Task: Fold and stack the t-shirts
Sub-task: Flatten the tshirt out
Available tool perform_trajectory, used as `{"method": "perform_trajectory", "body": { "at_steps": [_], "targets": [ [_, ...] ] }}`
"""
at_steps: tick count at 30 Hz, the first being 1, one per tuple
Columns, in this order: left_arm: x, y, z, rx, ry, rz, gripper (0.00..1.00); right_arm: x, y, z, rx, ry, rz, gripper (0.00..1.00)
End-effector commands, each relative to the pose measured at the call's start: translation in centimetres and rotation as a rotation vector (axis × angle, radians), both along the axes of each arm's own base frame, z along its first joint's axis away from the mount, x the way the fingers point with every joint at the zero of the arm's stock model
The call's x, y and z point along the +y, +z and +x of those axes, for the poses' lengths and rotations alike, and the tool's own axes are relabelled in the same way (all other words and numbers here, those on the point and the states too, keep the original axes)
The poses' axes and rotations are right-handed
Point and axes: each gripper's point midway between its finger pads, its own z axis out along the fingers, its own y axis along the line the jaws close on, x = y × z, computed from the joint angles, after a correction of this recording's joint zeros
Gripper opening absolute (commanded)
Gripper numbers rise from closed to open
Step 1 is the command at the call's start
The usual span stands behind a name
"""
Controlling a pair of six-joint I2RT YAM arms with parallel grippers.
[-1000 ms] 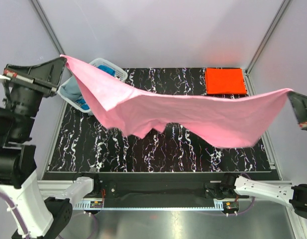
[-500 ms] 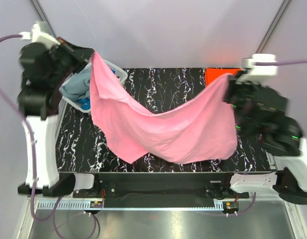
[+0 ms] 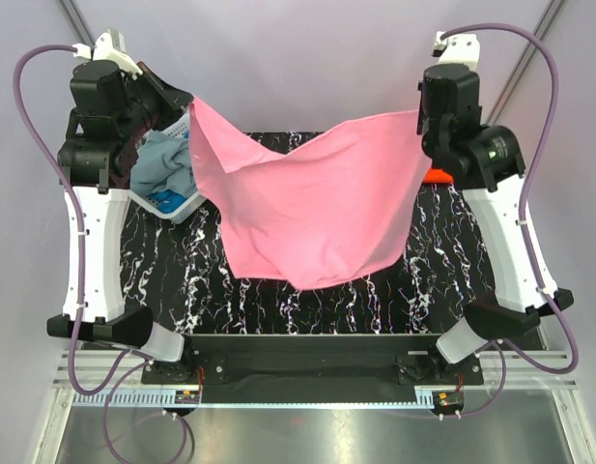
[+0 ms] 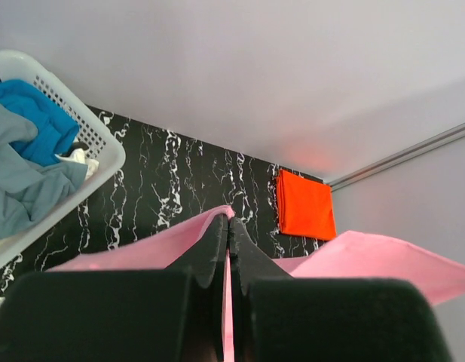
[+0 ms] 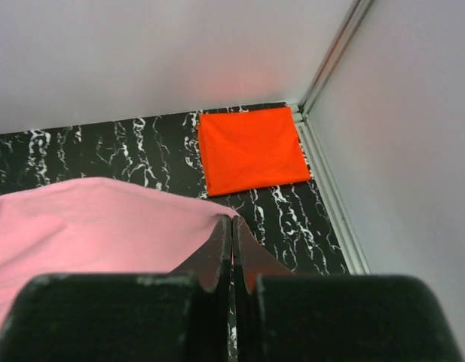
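Note:
A pink t-shirt point(image 3: 307, 208) hangs in the air over the table, held up by two corners. My left gripper point(image 3: 193, 101) is shut on its upper left corner, with pink cloth pinched between the fingertips point(image 4: 227, 220). At the upper right corner my right gripper point(image 3: 420, 116) is shut on the cloth too point(image 5: 232, 219). The pink shirt point(image 5: 89, 219) sags between the grippers and its lower edge dangles above the table's middle. A folded orange-red t-shirt point(image 5: 251, 148) lies flat at the table's far right corner, also seen in the left wrist view point(image 4: 304, 205).
A white lattice basket point(image 4: 104, 143) stands at the far left, holding a grey-blue shirt point(image 3: 162, 164) and a blue one point(image 4: 32, 113). The table point(image 3: 182, 280) is black with white veins. A metal rail point(image 5: 326, 162) runs along its right edge by the wall.
Both arms have come down and inward from a wide spread. The pink shirt, stretched across the table a second ago, now hangs narrower and farther back.

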Motion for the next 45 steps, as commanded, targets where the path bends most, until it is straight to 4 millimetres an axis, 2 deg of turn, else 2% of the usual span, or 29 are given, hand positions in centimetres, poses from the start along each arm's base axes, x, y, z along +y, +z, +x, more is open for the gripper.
{"method": "perform_trajectory", "body": {
  "at_steps": [1, 2, 5, 6, 7, 8, 9, 11, 12, 14, 15, 16, 18, 20, 24, 27, 29, 31, 34, 35, 36, 38, 39, 40, 41, 42, 43, 44, 45],
  "targets": [
    [1.0, 3.9, -1.4, -0.121, 0.032, 0.033, 0.00, 0.2, 4.2, -2.0, -0.097, 0.096, 0.161, 0.00],
    [1.0, 4.7, -2.1, -0.140, 0.032, 0.024, 0.00, 0.0, 6.3, -2.9, -0.151, 0.111, 0.196, 0.00],
    [1.1, 8.0, -5.4, -0.226, 0.029, -0.017, 0.00, 0.0, 7.8, -5.5, -0.175, 0.170, 0.260, 0.00],
    [1.2, 8.7, -6.4, -0.246, 0.035, -0.025, 0.00, -0.6, 7.9, -7.3, -0.173, 0.177, 0.275, 0.00],
    [1.5, 10.1, -8.7, -0.294, 0.043, -0.033, 0.00, -0.7, 8.0, -8.3, -0.171, 0.201, 0.295, 0.00],
    [1.9, 10.9, -9.9, -0.319, 0.058, -0.040, 0.00, -0.4, 7.0, -8.9, -0.140, 0.220, 0.308, 0.00],
    [2.1, 12.2, -12.4, -0.369, 0.061, -0.049, 0.00, -1.2, 8.2, -11.7, -0.188, 0.254, 0.343, 0.00],
    [1.8, 13.5, -14.9, -0.420, 0.036, -0.078, 0.00, -0.6, 7.6, -13.8, -0.180, 0.333, 0.389, 0.00],
    [1.7, 14.4, -17.4, -0.466, 0.019, -0.096, 0.00, -1.4, 9.0, -16.7, -0.247, 0.373, 0.423, 0.00],
    [1.1, 14.9, -19.4, -0.505, -0.024, -0.137, 0.00, -1.9, 10.1, -20.2, -0.308, 0.446, 0.477, 0.00],
    [1.2, 15.7, -22.0, -0.553, -0.032, -0.156, 0.00, -2.1, 10.4, -21.3, -0.326, 0.462, 0.492, 0.00],
    [1.0, 15.9, -22.9, -0.566, -0.043, -0.184, 0.00, -2.7, 11.3, -23.4, -0.370, 0.489, 0.530, 0.00],
    [1.0, 16.6, -25.4, -0.604, -0.059, -0.209, 0.00, -3.3, 11.6, -25.1, -0.391, 0.503, 0.559, 0.00],
    [0.5, 16.7, -26.6, -0.603, -0.093, -0.226, 0.00, -3.9, 11.8, -26.9, -0.416, 0.517, 0.590, 0.00],
    [0.5, 17.1, -27.5, -0.603, -0.099, -0.214, 0.00, -4.5, 11.7, -28.0, -0.426, 0.513, 0.603, 0.00],
    [0.7, 16.4, -25.7, -0.563, -0.078, -0.181, 0.00, -4.3, 11.7, -27.6, -0.418, 0.510, 0.596, 0.00],
    [0.5, 15.6, -24.0, -0.528, -0.078, -0.152, 0.00, -4.2, 11.2, -26.1, -0.394, 0.479, 0.566, 0.00],
    [-0.3, 14.1, -20.4, -0.461, -0.109, -0.133, 0.00, -4.1, 10.6, -24.2, -0.363, 0.441, 0.510, 0.00],
    [-1.6, 11.7, -15.1, -0.363, -0.156, -0.134, 0.00, -3.1, 6.8, -18.1, -0.186, 0.321, 0.386, 0.00],
    [-1.9, 10.2, -13.3, -0.313, -0.163, -0.132, 0.00, -2.0, 4.8, -14.9, -0.099, 0.282, 0.336, 0.00],
    [-2.2, 8.6, -10.5, -0.254, -0.166, -0.128, 0.00, -2.1, 3.7, -13.2, -0.062, 0.233, 0.300, 0.00],
    [-2.7, 6.4, -7.6, -0.184, -0.178, -0.121, 0.00, -0.6, 1.8, -8.8, -0.005, 0.193, 0.242, 0.00],
    [-3.0, 4.3, -4.7, -0.118, -0.173, -0.113, 0.00, -0.3, 1.6, -7.4, -0.005, 0.181, 0.223, 0.00],
    [-3.2, 3.3, -3.4, -0.090, -0.166, -0.110, 0.00, -0.2, 2.0, -6.2, -0.022, 0.177, 0.208, 0.00],
    [-3.4, 2.8, -2.2, -0.074, -0.162, -0.107, 0.00, 0.6, 1.8, -3.4, -0.022, 0.174, 0.204, 0.00],
    [-4.0, 0.8, 0.6, -0.019, -0.159, -0.109, 0.00, 0.5, 1.9, -1.9, -0.027, 0.167, 0.206, 0.00],
    [-4.5, 0.4, 1.9, -0.005, -0.156, -0.110, 0.00, 0.6, 3.9, -1.1, -0.081, 0.194, 0.228, 0.00],
    [-5.1, -1.9, 4.8, 0.049, -0.151, -0.109, 0.00, 0.0, 2.7, 2.4, -0.058, 0.153, 0.218, 0.00],
    [-5.2, 0.9, 5.3, -0.016, -0.144, -0.123, 0.00, -0.4, 3.1, 3.8, -0.075, 0.140, 0.222, 0.00]
  ]
}}
